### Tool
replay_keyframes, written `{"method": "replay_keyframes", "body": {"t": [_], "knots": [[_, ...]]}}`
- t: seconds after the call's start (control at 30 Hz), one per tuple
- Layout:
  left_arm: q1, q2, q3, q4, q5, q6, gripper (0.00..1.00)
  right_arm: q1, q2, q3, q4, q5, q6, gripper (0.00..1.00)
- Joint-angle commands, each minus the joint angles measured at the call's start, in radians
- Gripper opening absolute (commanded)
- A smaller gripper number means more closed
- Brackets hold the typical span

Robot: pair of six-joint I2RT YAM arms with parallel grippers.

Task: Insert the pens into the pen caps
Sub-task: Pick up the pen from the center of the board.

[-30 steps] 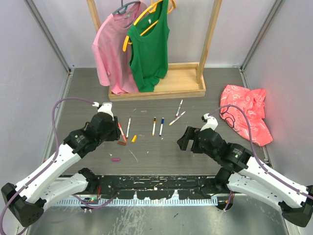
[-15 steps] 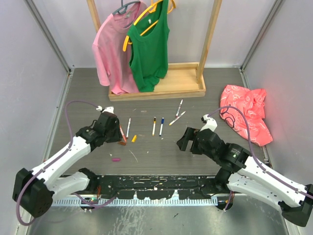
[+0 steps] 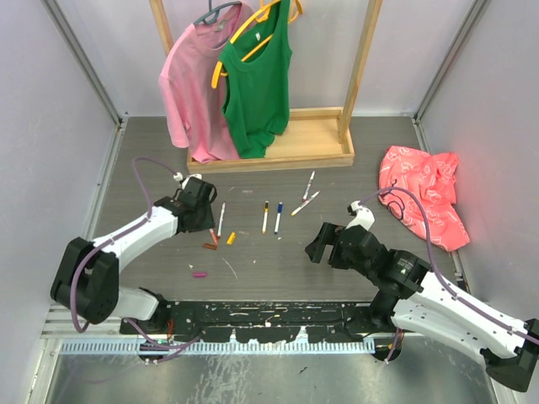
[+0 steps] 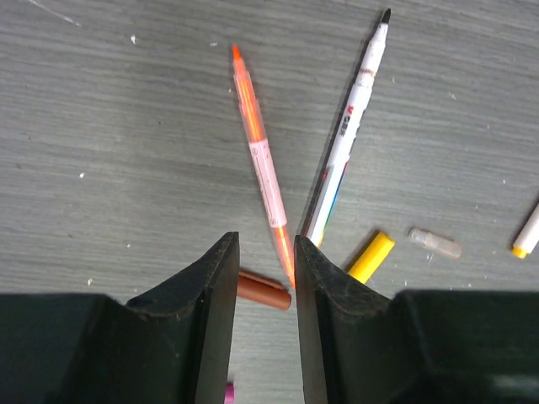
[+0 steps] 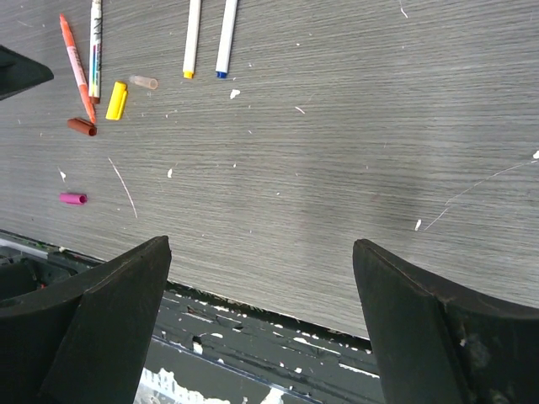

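One black-tipped pen (image 4: 349, 126), print perhaps "M"

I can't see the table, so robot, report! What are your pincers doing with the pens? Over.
Left pincer part open, over orange pen's end. Right pincer wide open, empty. Brown cap beside that end; nothing blocking.

In the left wrist view the orange pen (image 4: 261, 164) runs down behind the finger (image 4: 316, 286) on the right of the frame, part of the left tool (image 4: 265, 240), so its lower end is hidden. The black-tipped pen (image 4: 347, 130) and the yellow cap (image 4: 371, 256) slip behind that same finger. The brown cap (image 4: 264, 289) shows only in the gap. A magenta cap (image 4: 228, 392) is a sliver at the bottom edge. A yellow-tipped pen (image 4: 527, 236) is cut by the right edge. In the right wrist view the blue-tipped pen (image 5: 227, 34) runs off the top edge
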Motion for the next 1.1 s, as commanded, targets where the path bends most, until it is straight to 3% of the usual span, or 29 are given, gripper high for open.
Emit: {"method": "replay_keyframes", "body": {"t": [0.0,0.27,0.53,1.07], "knots": [[0.009,0.058,0.068,0.056,-0.042,-0.016,0.35,-0.001,-0.021,-0.006,0.045,0.004,0.017,0.94],[0.014,0.15,0.108,0.067,-0.073,-0.032,0.36,-0.001,-0.04,-0.021,0.045,0.001,0.013,0.94],[0.015,0.239,0.145,0.065,-0.07,-0.035,0.29,-0.001,-0.045,-0.024,0.04,0.001,0.003,0.94],[0.016,0.299,0.157,0.051,-0.087,-0.046,0.24,-0.001,-0.035,-0.025,0.041,0.007,0.0,0.94]]}}
